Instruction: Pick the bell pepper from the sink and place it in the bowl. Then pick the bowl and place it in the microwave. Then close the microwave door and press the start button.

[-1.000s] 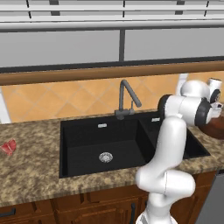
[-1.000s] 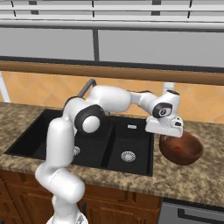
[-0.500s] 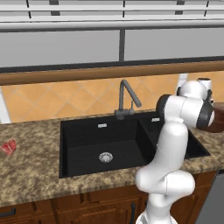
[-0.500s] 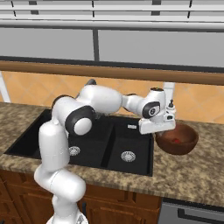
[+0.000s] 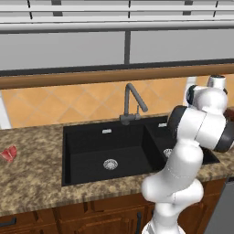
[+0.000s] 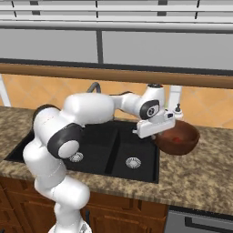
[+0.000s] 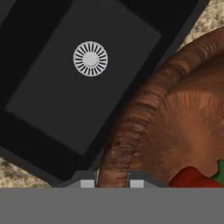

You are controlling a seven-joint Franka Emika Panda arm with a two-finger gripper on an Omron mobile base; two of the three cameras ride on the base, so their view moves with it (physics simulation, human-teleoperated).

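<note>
Fingers [image 7: 112, 183] pinching the rim of the bowl [image 6: 178, 138], one tip on each side of the wall in the hand view. Bowl [image 7: 175, 127] dark brown, ridged on the outside, held clear of the table [image 6: 200, 177] in the right base view, over the table's granite just past the 3 o'clock edge of the sink [image 6: 109, 150]. Bowl's rim roughly level, perhaps slightly tilted; hard to tell.

Bell pepper [image 7: 190, 178] inside the bowl, low in the hand view at about 5 o'clock, bright red with a bit of green stem at its side. In the right base view, a red patch [image 6: 175, 136] visible just inside the bowl's near wall.

Sink matte black, two basins. Silver drain ring [image 7: 90, 58] of the narrow basin at about 11 o'clock in the hand view, well apart from the bowl. Second drain [image 5: 110, 164] in the wide basin in the left base view. Grey bent-neck faucet [image 5: 132, 104] behind the divider between the basins.

In the left base view, white arm [image 5: 192, 151] blocking most of the narrow basin. Flat pinkish-red thing [image 5: 9, 153] on the table at 9 o'clock of the sink, well apart from it.
</note>
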